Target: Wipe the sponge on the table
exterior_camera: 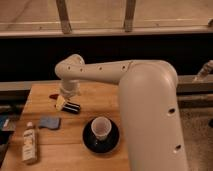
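The blue-grey sponge (49, 122) lies flat on the left part of the wooden table (65, 155). My gripper (62, 102) hangs below the white arm's wrist (70, 80), well above the table, behind and slightly right of the sponge. It hangs above the left end of a black rectangular bar (71, 107). The gripper's end is in plain view below the wrist.
A white bottle (29, 143) lies at the front left. A dark saucer (90, 143) carrying a white cup (101, 127) stands at centre front. Something small and red (52, 95) sits behind the gripper. The big white arm covers the table's right side.
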Controlling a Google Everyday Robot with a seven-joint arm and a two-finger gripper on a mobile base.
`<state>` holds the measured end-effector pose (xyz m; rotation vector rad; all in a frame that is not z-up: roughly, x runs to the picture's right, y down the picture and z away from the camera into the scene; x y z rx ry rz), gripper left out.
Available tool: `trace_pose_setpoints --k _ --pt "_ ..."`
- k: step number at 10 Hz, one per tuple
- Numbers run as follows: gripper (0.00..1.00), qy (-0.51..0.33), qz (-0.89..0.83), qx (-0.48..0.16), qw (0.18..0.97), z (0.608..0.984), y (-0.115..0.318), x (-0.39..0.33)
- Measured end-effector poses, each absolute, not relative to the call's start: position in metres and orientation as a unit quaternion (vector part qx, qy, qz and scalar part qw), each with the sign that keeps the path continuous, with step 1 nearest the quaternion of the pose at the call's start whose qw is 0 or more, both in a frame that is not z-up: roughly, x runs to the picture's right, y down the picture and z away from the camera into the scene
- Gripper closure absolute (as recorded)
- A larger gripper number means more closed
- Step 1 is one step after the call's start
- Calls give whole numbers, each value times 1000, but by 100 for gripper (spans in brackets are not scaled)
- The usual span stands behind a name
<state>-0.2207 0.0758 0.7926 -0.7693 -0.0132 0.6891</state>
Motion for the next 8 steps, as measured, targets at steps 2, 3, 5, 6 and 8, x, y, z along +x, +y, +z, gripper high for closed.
trace_pose_setpoints --k 2,3,5,6,8 --pt "20 -27 291 -393 872 789 89 -260" --pt "20 -35 273 -402 874 786 95 -274" --pt "20 -40 230 -411 881 779 111 -300" --pt "20 -34 199 -409 890 774 124 -315" --pt "20 -31 159 -407 899 765 139 -329"
